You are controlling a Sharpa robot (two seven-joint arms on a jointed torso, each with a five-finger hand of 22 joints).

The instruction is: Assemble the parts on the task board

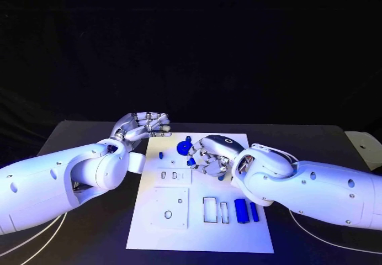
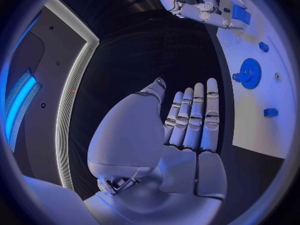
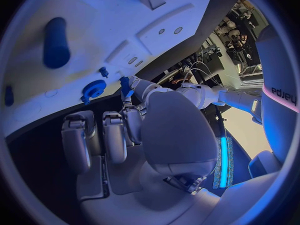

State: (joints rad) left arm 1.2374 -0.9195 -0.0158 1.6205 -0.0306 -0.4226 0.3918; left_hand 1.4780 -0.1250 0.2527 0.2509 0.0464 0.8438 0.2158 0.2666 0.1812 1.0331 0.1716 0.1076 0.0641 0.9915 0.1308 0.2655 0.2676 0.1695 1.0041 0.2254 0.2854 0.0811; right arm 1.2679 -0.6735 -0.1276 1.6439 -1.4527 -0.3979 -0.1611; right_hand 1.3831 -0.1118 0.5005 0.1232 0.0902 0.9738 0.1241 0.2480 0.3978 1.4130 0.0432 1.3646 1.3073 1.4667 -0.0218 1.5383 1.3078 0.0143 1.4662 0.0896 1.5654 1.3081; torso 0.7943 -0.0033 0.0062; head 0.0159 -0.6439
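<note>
The white task board lies mid-table. A blue gear sits near its far end. My right hand hovers over the board just beside the gear and pinches a small blue part at its fingertips. Two blue cylinders lie at the board's near right; one cylinder is seen from the right wrist. A small blue piece lies by the board's left edge. My left hand hangs over the black table at the board's far left corner, fingers straight, holding nothing.
A raised white plate with an oval hole and rectangular slots take up the board's near half. A white object sits at the table's right edge. Cables trail beside the board near my arms.
</note>
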